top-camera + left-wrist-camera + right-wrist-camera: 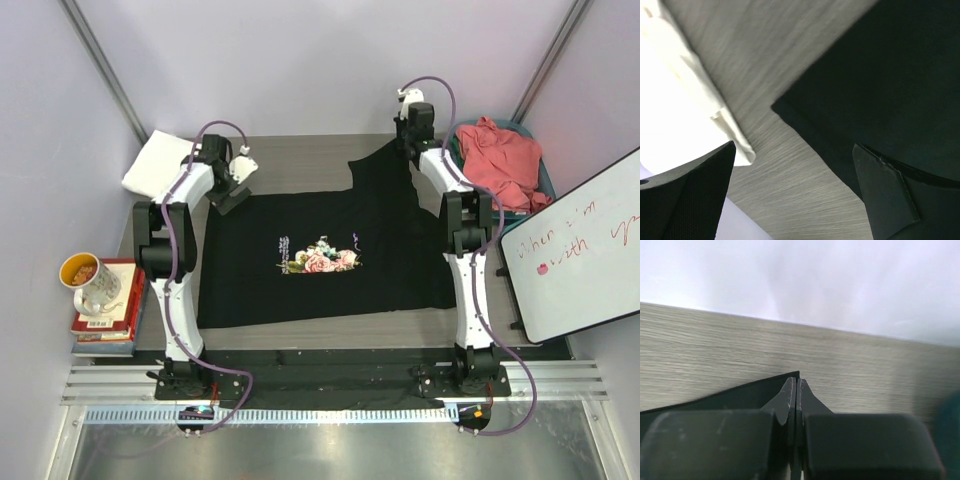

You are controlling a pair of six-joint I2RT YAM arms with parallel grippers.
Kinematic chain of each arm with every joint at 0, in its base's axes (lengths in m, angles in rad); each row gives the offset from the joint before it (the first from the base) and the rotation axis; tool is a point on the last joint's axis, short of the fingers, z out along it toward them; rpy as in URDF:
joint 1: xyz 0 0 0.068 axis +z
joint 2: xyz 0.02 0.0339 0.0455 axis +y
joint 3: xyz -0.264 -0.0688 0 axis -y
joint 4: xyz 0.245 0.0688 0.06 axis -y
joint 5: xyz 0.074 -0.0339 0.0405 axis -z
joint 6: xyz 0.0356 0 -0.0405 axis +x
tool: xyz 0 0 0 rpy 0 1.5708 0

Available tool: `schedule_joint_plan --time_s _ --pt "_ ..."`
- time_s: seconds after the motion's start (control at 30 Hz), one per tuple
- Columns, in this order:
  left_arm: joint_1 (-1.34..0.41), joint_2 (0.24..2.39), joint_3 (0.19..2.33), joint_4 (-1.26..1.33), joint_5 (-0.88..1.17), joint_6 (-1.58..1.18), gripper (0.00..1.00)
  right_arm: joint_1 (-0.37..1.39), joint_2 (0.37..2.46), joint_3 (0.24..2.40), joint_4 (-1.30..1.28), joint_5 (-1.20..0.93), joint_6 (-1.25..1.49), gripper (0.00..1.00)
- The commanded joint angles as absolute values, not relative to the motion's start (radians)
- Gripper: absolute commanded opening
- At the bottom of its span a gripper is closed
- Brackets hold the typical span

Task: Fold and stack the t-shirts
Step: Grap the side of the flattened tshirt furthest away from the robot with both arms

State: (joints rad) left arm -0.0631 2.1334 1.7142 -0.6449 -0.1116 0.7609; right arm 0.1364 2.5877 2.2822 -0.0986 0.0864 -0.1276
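The black t-shirt [330, 250] with a pink-rose print lies spread flat on the wooden table [300, 160]. My right gripper [402, 140] is at its far right corner, shut on the cloth edge; in the right wrist view the black corner [740, 395] runs into my closed right gripper [797, 380]. My left gripper [232, 197] hovers open over the shirt's far left corner, and in the left wrist view the left gripper [794, 150] spans bare table beside the black corner [880, 75]. A folded white t-shirt [155, 165] [670, 100] lies at the far left. The coral-pink t-shirt [500, 160] is crumpled at the far right.
The coral tee sits in a teal bin [545, 180]. A whiteboard [580, 250] leans at the right edge. A patterned mug [90, 283] stands on a stack of books [110, 322] at the left. Purple walls close in the back and sides.
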Motion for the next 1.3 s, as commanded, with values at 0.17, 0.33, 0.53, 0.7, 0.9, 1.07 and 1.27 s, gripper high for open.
schedule_joint_plan --time_s 0.17,0.33,0.53,0.7,0.9,1.07,1.27 --pt "-0.049 2.177 1.871 -0.905 0.064 0.877 0.97 0.172 2.330 2.082 -0.054 0.032 -0.253 0.01" --pt "-0.022 2.226 1.919 -0.896 0.104 0.900 0.93 0.189 2.263 1.979 -0.034 0.018 -0.281 0.01" --pt "0.031 2.336 2.140 -1.081 0.176 0.979 0.81 0.196 2.241 1.968 -0.035 0.017 -0.313 0.01" --pt "0.064 2.408 2.227 -1.112 0.182 1.018 0.83 0.201 2.232 1.967 -0.040 0.012 -0.325 0.01" --pt "0.074 2.442 2.235 -1.137 0.198 1.095 0.82 0.209 2.226 1.971 -0.038 0.012 -0.334 0.01" --pt "0.077 2.461 2.273 -1.152 0.270 1.114 0.82 0.215 2.221 1.967 -0.038 0.017 -0.342 0.01" --pt "0.078 2.480 2.287 -1.095 0.284 1.121 0.82 0.218 2.217 1.963 -0.037 0.021 -0.342 0.01"
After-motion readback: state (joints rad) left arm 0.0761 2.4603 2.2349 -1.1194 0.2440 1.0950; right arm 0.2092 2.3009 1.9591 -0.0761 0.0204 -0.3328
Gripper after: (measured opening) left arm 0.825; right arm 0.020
